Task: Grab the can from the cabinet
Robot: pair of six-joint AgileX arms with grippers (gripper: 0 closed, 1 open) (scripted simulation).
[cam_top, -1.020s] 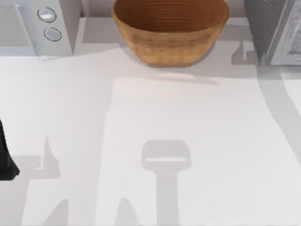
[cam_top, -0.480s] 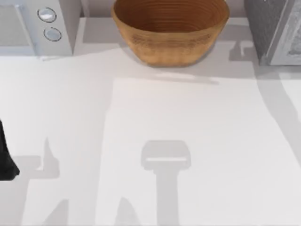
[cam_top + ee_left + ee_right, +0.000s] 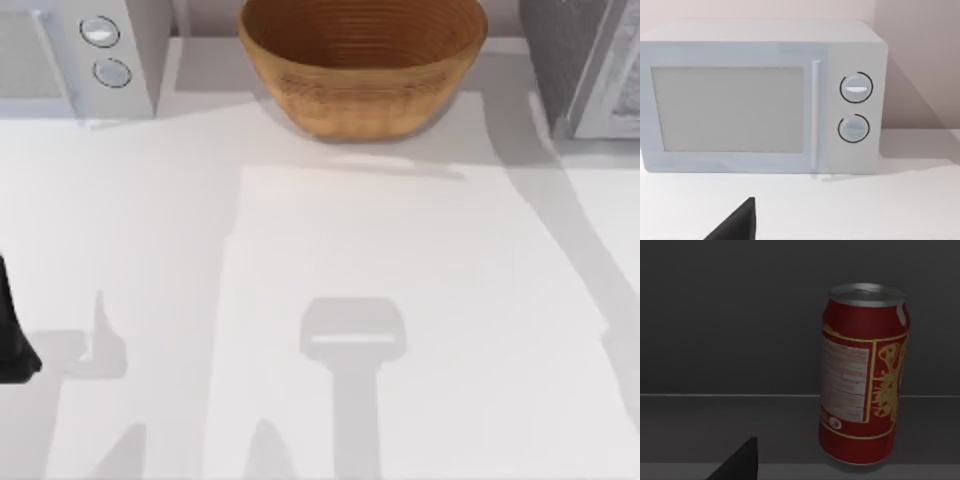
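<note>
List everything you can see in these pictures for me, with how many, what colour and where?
can: one, red with gold markings and a silvery top, upright on a shelf in a dark grey cabinet interior, seen by the right wrist camera.
woven bowl: one, brown, far middle of the table.
microwave: one, pale grey-white with two round dials, door closed, far left of the table.
cabinet: one, grey, far right corner of the table.
table: one, white.
left arm: one, black, at the table's left edge, parked.
right gripper: one dark fingertip shows near the can, not touching it.
</note>
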